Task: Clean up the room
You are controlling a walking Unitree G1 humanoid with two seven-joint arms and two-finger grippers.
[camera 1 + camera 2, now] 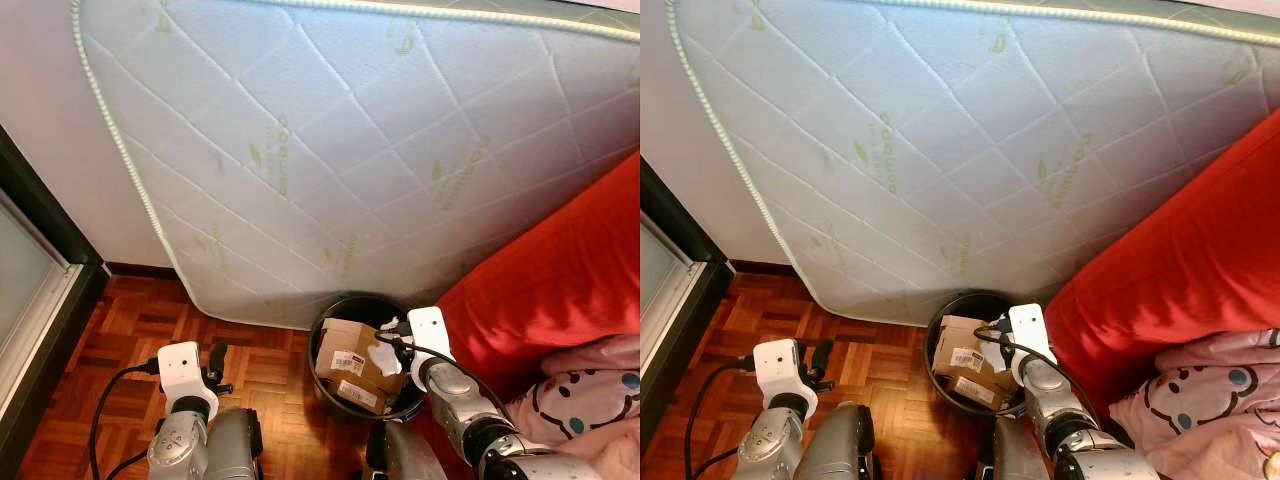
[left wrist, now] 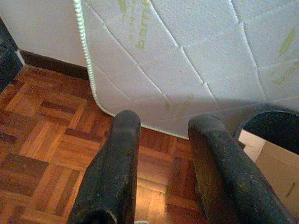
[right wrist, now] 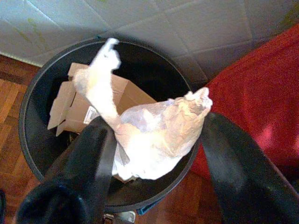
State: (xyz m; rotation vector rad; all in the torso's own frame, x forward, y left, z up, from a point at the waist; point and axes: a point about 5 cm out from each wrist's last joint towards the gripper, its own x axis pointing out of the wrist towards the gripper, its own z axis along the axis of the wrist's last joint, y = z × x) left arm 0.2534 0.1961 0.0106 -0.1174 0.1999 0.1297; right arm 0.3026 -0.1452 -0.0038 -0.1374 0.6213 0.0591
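The right gripper (image 3: 154,154) is positioned over the round black plastic waste bin (image 1: 322,375), which stands on the parquet wood floor (image 1: 130,330) between the leaning white quilted mattress (image 1: 350,150) and the red fabric sofa (image 1: 560,280). Its two black fingers are spread wide, with a crumpled piece of white translucent plastic wrapping (image 3: 149,126) lying between them; it cannot be determined whether the wrapping is gripped or merely resting against one finger. The bin already contains a brown cardboard box with a white label (image 1: 352,362), which occupies much of the opening.

Risks:
- The wrapping is light and may cling to a finger instead of dropping
- It may land on the box, slide past the near rim and reach the floor

The left gripper (image 2: 163,158) is held over the floor, fingers narrowly apart and empty
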